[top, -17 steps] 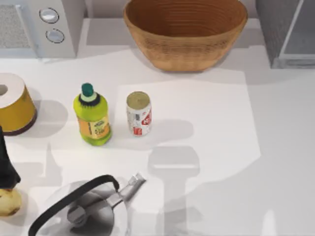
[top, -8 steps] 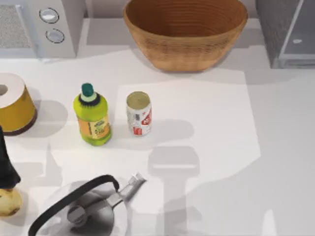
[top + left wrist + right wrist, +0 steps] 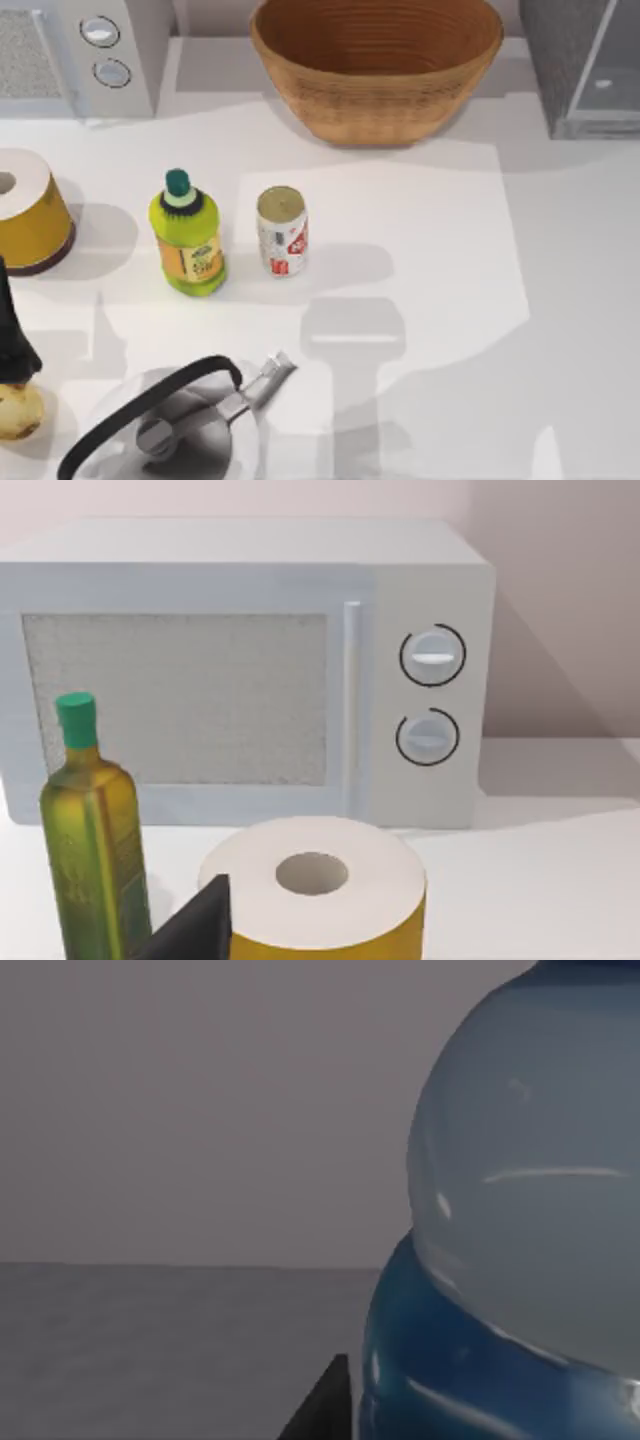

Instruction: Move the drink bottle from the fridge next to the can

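At the top right corner of the table stands the fridge, grey and speckled, its pale door panel facing into the scene. Inside it, the right wrist view looks close upon the drink bottle: clear rounded shoulder above, blue label band below, against a grey interior wall and floor. One dark fingertip of the right gripper shows just beside the bottle's label; whether the fingers are apart or clamped on the bottle cannot be told. Well apart from the fridge, near the table's middle, the can stands upright, white and silver with red marks. Just to its left stands a yellow-green bottle with a dark green cap, not touching it. A wicker basket sits at the far edge between the microwave and the fridge. A yellow roll stands at the left edge, and a kettle at the near edge. The left arm is parked at the left edge; its wrist view faces the microwave, the roll and an olive-green bottle, with a dark finger low in view, its spread not discernible.
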Available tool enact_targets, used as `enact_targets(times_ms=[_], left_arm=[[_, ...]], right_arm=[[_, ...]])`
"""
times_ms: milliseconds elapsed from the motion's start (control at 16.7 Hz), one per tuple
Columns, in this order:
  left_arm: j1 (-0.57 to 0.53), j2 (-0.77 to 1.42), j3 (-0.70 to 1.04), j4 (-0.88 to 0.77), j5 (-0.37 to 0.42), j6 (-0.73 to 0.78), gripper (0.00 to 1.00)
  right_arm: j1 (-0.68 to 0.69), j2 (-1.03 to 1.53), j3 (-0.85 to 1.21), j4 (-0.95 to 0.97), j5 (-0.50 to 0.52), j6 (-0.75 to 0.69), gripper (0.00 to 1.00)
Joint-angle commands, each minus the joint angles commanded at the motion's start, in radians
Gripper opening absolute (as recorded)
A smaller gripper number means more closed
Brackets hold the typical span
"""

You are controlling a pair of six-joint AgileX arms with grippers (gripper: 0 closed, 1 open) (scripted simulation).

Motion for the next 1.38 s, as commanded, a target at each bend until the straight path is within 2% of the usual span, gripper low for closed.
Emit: enact_targets(times_ms=[240, 660, 960, 1140, 1380], left_arm=[[0.0, 0.0, 0.0, 0.0, 0.0, 0.0, 1.0], [0.0, 0.0, 0.0, 0.0, 0.0, 0.0, 1.0], [0.0, 0.0, 0.0, 0.0, 0.0, 0.0, 1.0], [0.0, 0.0, 0.0, 0.0, 0.0, 0.0, 1.0], [0.0, 0.0, 0.0, 0.0, 0.0, 0.0, 1.0]], right_arm=[[-0.004, -0.005, 0.0, -0.004, 0.0, 0.001, 0.0], [-0.003, -0.116, 0.023, -0.14, -0.002, 0.003, 0.0], [-0.004, -0.122, 0.02, -0.144, -0.003, 0.004, 0.0], [-0.021, -0.184, -0.045, -0.101, -0.02, 0.005, 0.0], [-0.049, -0.299, -0.267, -0.032, -0.049, 0.005, 0.0]])
